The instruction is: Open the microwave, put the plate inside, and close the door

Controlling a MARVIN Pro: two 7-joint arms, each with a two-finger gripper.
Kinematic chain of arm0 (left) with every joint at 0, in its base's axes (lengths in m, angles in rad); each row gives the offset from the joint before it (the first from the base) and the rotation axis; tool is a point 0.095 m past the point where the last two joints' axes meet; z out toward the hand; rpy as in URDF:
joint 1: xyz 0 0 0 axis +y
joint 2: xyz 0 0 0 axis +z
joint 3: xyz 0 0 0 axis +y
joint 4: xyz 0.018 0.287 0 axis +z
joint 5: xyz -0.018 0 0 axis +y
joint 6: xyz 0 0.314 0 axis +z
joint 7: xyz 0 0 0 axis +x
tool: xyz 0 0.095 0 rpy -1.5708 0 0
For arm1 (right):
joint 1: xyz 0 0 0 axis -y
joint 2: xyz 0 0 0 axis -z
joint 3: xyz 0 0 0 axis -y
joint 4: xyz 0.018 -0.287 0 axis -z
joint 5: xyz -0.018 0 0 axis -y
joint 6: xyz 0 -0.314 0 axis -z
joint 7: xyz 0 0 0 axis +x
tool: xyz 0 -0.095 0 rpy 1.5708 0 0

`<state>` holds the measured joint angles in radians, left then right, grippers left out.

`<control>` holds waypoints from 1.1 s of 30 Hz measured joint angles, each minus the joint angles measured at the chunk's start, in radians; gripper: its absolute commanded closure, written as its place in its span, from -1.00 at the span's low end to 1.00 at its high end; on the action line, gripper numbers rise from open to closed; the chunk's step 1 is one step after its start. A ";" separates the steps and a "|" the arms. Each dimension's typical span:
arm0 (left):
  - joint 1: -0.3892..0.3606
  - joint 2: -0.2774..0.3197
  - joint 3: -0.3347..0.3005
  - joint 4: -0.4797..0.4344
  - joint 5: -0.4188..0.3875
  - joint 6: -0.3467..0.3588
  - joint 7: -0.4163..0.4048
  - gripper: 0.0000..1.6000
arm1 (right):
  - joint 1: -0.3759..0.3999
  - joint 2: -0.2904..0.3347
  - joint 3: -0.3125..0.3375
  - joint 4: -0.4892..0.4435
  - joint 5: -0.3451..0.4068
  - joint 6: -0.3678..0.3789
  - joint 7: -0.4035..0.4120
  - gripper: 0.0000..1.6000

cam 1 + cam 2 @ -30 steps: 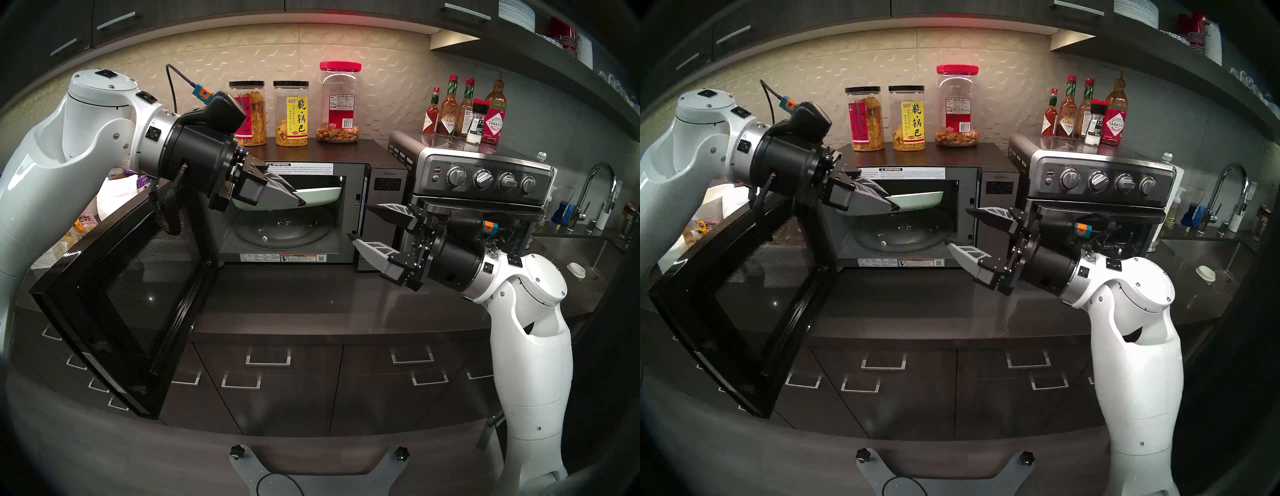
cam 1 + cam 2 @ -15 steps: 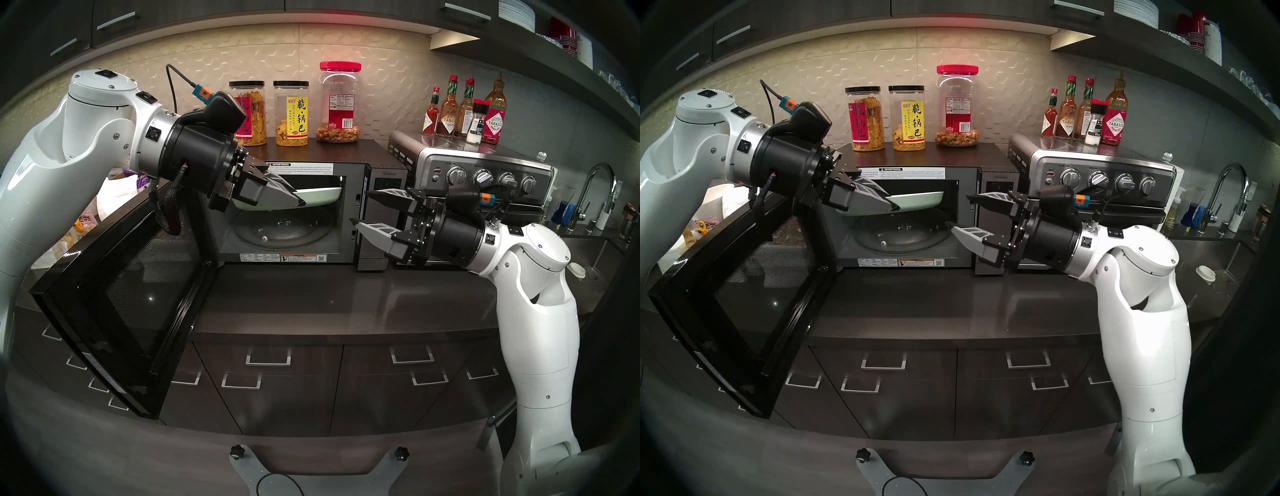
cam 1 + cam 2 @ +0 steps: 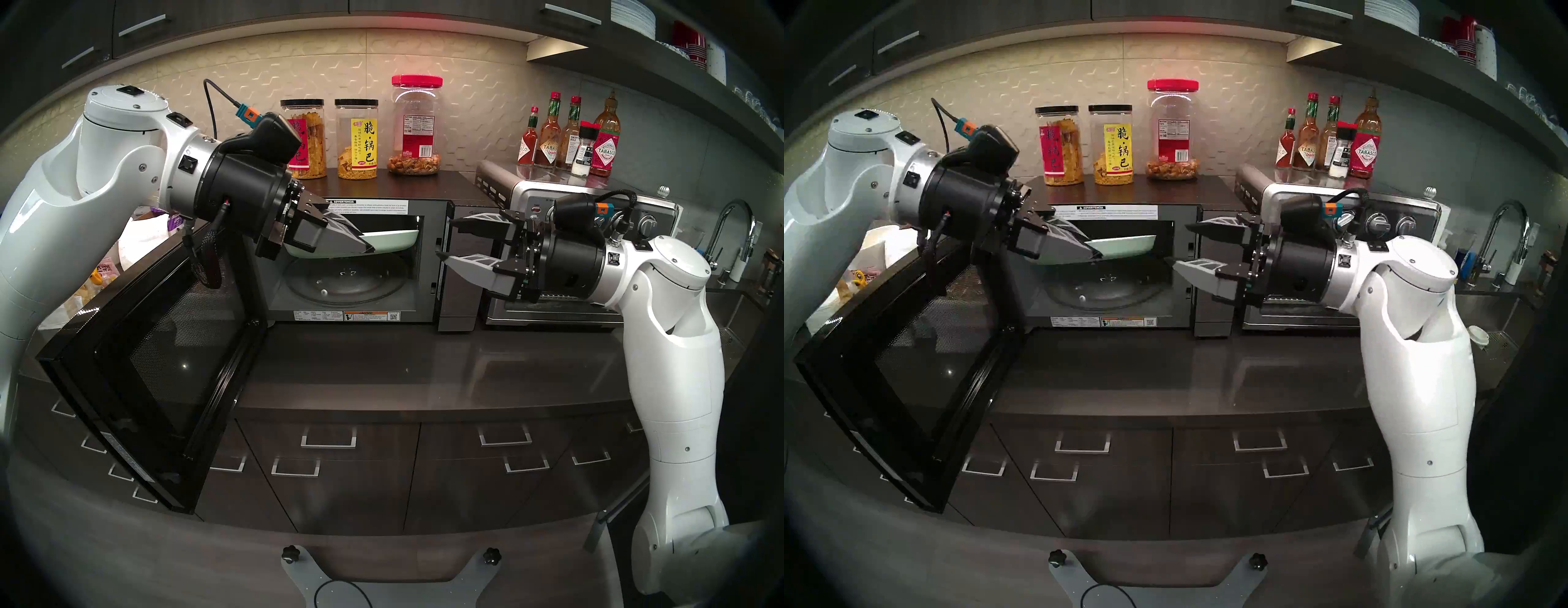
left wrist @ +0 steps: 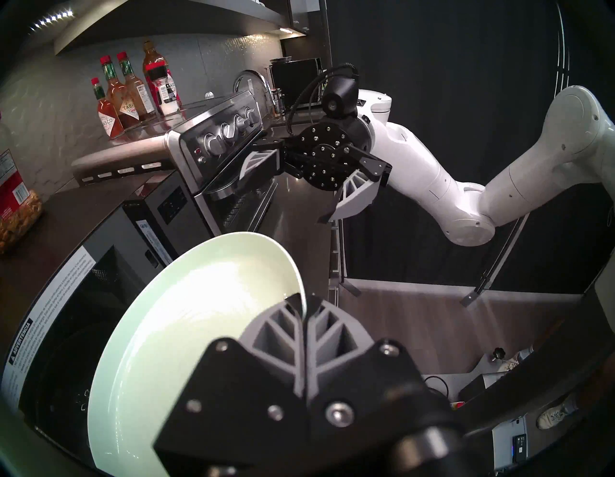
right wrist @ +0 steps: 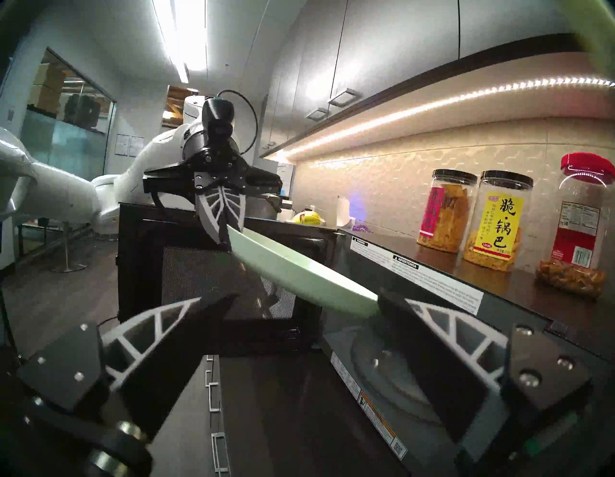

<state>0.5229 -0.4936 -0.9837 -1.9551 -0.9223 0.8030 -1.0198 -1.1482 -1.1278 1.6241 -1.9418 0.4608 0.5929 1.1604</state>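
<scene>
Left fingers pinch the smooth round plate; ribbed right fingers gape.

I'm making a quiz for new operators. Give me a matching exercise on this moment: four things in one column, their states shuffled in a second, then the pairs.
Things:
1. left gripper
2. right gripper
3. door
4. plate

States:
A. swung wide open
B. open, holding nothing
C. held tilted above the glass turntable
D. shut on the plate's rim

Pairs: 1-D, 2-B, 3-A, 4-C
</scene>
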 measured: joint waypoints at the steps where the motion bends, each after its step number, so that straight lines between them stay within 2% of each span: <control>1: 0.000 0.000 0.000 0.000 0.000 0.000 0.000 1.00 | 0.006 0.003 -0.003 0.005 0.001 0.003 0.003 -1.00; 11: 0.000 0.000 0.000 0.000 0.000 0.000 0.000 1.00 | 0.094 0.028 -0.066 0.084 0.003 0.040 0.038 -1.00; 21: 0.000 0.000 0.000 0.000 0.000 0.000 0.000 1.00 | 0.188 0.034 -0.158 0.158 -0.003 0.065 0.021 -1.00; 33: -0.001 0.000 0.000 0.000 0.000 0.000 0.000 1.00 | 0.296 0.054 -0.236 0.248 0.004 0.080 0.005 -1.00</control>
<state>0.5223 -0.4936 -0.9834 -1.9551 -0.9224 0.8029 -1.0200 -0.8519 -1.0740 1.3881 -1.6936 0.4648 0.6732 1.1652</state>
